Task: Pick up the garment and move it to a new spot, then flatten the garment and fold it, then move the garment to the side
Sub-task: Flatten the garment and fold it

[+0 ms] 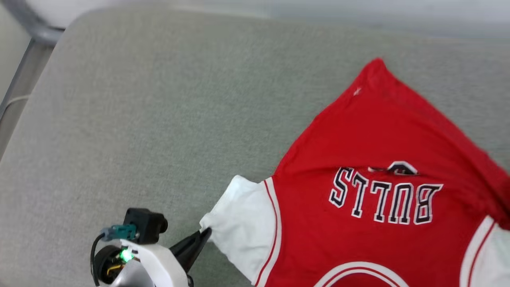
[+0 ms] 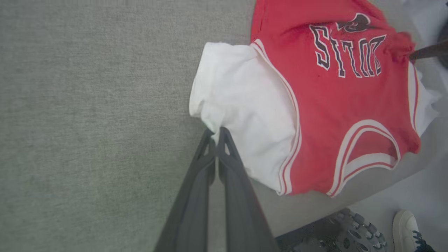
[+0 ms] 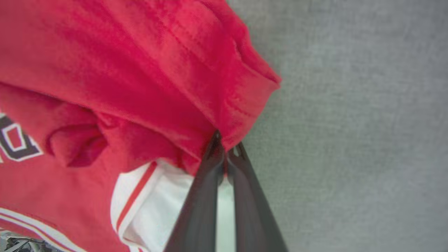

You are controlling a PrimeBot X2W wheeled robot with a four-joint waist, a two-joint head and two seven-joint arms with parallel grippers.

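Head view had the garment (image 1: 378, 131) printed side up on the grey cushion (image 1: 159, 119), collar toward me, long axis running away from me. It lay to the right of my left gripper (image 1: 201, 237), whose fingers were pressed together on the corner of the white sleeve (image 1: 239, 223). My right gripper (image 3: 224, 147) pinched a red fold on the opposite side. A crease hid most of the number, and the frame's edge cut off the other sleeve.

Light bright, even, diffuse. Soft grey shadow just below the neckline of the garment (image 2: 315, 115), left wrist view. Head view blurred at garment's right edge. Right wrist view soft, red folds smeared.
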